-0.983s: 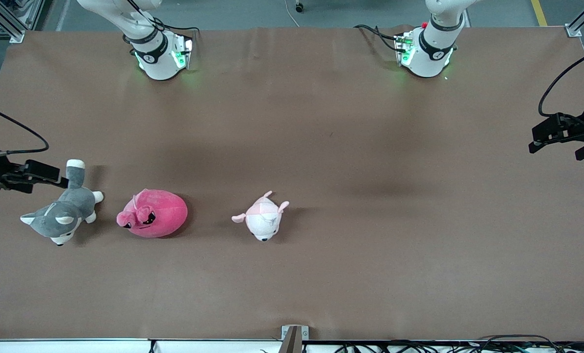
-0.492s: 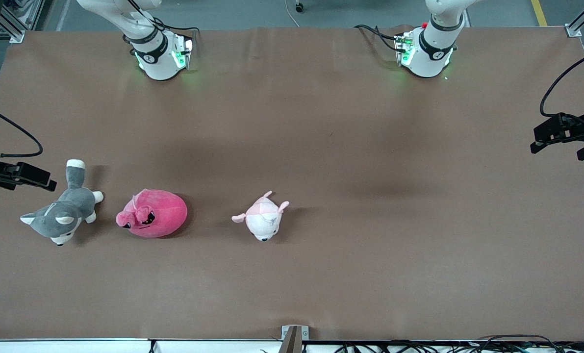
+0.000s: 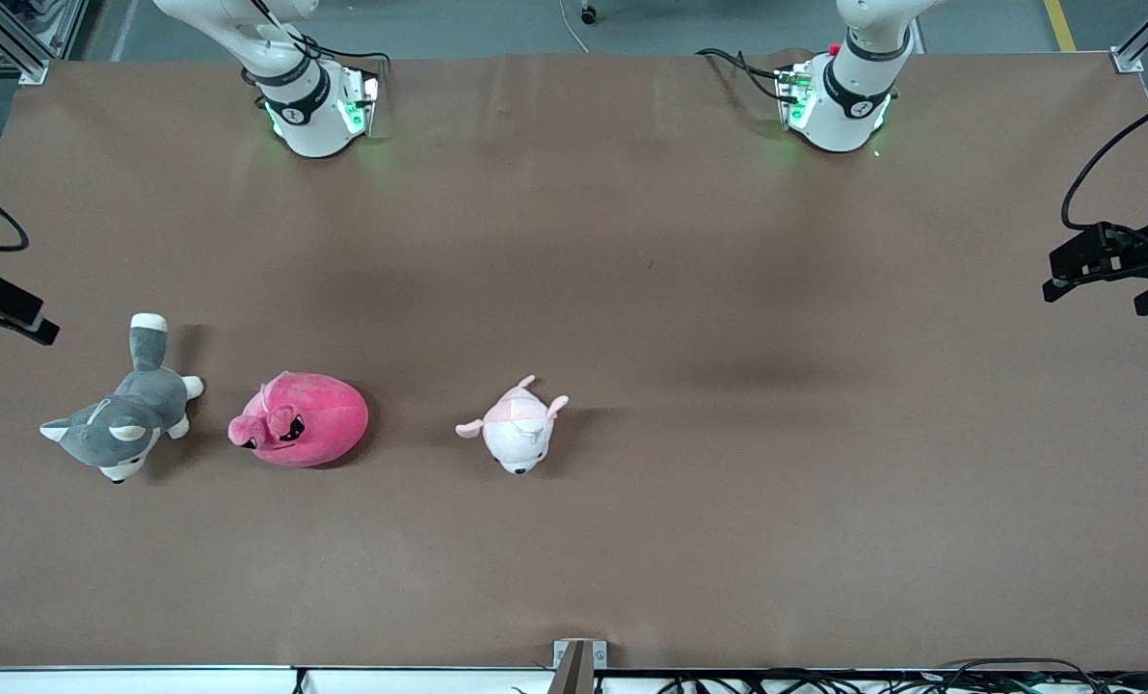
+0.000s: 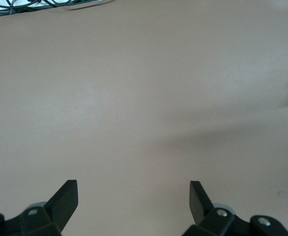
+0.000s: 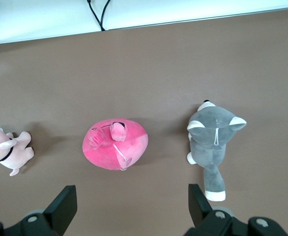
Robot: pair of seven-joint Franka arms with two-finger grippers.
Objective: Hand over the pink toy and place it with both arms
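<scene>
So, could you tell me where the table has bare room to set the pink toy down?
The table is bare from the pale pink-and-white plush to the left arm's end, under the open left gripper. It is crowded toward the right arm's end: husky plush, pink toy and pale plush lie in a row, with the open right gripper above.
</scene>
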